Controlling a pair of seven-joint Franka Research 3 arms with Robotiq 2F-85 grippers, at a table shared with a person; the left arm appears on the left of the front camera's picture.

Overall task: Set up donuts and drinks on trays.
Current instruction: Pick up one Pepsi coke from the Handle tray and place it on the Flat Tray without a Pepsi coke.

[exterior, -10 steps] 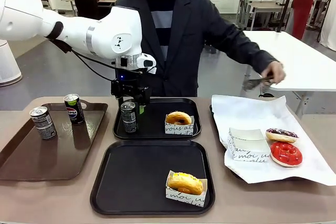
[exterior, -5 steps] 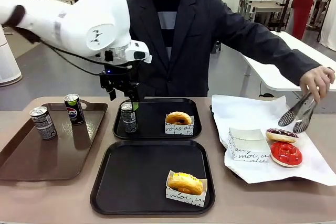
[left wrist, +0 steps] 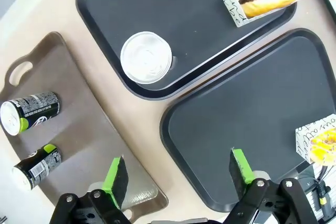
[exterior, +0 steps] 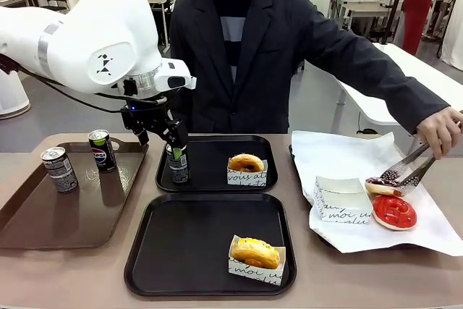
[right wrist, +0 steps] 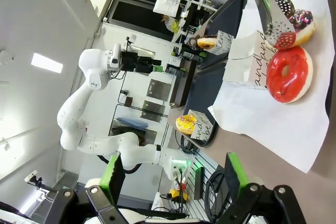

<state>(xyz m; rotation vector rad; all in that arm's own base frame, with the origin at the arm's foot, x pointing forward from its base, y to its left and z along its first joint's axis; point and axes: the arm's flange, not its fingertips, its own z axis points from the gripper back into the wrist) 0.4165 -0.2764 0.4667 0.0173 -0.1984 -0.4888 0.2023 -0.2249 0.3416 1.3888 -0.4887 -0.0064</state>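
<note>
A black-and-white can (exterior: 177, 163) stands free at the left of the far black tray (exterior: 217, 180), beside a boxed donut (exterior: 247, 167). My left gripper (exterior: 160, 135) hangs open just above and left of that can, with nothing between its fingers (left wrist: 116, 178). The left wrist view looks down on the can's silver top (left wrist: 146, 57). The near black tray (exterior: 189, 244) carries a boxed yellow-iced donut (exterior: 256, 255). My right gripper (right wrist: 176, 177) is open and empty, low over the table and facing the red-iced donut (right wrist: 287, 73).
A brown tray (exterior: 43, 215) at the left bears two cans, one patterned (exterior: 58, 168) and one Pepsi (exterior: 102, 150). On white paper (exterior: 340, 155) at the right lie an empty box (exterior: 340, 199), the red donut (exterior: 393, 212) and a sprinkled donut (exterior: 383, 185), which the person's tongs (exterior: 406, 167) touch.
My left gripper has let go of the can on the far tray, risen and swung left. The person's tongs have come down and to the right onto the sprinkled donut.
</note>
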